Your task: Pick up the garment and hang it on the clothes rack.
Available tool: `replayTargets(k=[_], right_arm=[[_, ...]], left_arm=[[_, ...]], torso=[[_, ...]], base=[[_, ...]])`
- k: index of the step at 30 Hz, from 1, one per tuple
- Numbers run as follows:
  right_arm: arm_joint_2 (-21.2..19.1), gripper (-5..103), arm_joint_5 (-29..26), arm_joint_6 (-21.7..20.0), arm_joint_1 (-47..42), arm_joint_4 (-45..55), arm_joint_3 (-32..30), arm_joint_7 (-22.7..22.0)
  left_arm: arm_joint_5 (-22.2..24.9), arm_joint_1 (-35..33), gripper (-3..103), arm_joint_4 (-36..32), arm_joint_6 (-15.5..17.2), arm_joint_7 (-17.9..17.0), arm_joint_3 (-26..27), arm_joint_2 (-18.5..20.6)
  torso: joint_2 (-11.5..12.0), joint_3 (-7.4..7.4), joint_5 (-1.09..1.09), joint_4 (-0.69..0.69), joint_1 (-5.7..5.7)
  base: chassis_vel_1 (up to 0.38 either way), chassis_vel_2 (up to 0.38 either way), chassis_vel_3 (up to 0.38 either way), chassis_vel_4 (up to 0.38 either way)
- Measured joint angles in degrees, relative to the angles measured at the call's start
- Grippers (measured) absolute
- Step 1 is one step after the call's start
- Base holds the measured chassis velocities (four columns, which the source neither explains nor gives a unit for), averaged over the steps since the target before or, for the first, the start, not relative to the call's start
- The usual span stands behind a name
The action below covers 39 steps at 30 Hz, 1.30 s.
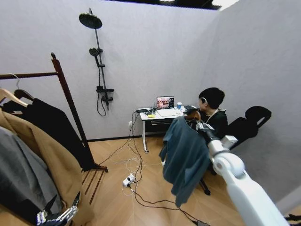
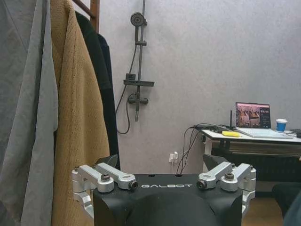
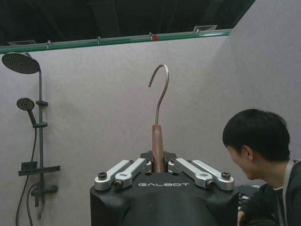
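Note:
The garment (image 1: 186, 160), a dark teal long-sleeved top, hangs free in mid-air at centre right, in front of the desk. Its wooden hanger neck (image 3: 158, 143) is clamped in my right gripper (image 3: 158, 162), which is shut on it, and the metal hook (image 3: 161, 89) stands upright above the fingers. In the head view my right gripper (image 1: 195, 117) holds the garment's top at the end of the white arm. The clothes rack (image 1: 66, 96), dark reddish-brown wood, stands at the left, well apart from the garment. My left gripper (image 1: 59, 214) waits low beside the hung coats, open (image 2: 162, 165) and empty.
A black coat (image 1: 56, 127), a tan coat (image 1: 47, 165) and a grey garment (image 1: 21, 179) fill the rack's bar. A shower fixture (image 1: 99, 61) is on the back wall. A desk (image 1: 160, 115) with a laptop and a seated person stand behind the garment. Cables and a power strip (image 1: 128, 180) lie on the floor.

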State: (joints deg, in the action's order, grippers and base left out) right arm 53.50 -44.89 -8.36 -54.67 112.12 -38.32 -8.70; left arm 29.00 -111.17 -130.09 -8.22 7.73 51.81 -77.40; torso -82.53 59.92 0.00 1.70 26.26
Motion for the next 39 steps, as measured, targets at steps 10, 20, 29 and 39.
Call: replayTargets(k=[10,20,29,39], right_arm=[[-0.96,9,-0.96,-0.73,-4.76,5.18,-3.58,-0.85],[-0.95,9,-0.94,-0.71,-7.49,6.32,-5.22,-0.2],[-0.75,9,-1.75,0.38,-8.97,6.97,-5.46,0.96],[-0.54,9,1.13,1.8,-11.04,8.87,-3.93,3.52]], left_arm=[[0.0,0.0,100,0.0,0.0,0.0,0.0,0.0],[0.0,0.0,100,0.01,0.0,0.0,0.0,0.0],[0.0,0.0,100,0.01,0.0,0.0,0.0,0.0],[0.0,0.01,100,0.0,0.0,0.0,0.0,0.01]], torso=[[0.0,0.0,-0.01,-0.01,-0.01],[0.0,0.02,-0.01,-0.01,0.01],[0.01,0.01,-0.02,0.01,0.02],[0.04,0.04,0.0,0.01,0.09]], base=[[-0.049,0.046,0.04,-0.049],[-0.186,0.185,0.192,-0.194],[-0.284,0.296,0.283,-0.291],[-0.269,0.263,0.249,-0.263]])
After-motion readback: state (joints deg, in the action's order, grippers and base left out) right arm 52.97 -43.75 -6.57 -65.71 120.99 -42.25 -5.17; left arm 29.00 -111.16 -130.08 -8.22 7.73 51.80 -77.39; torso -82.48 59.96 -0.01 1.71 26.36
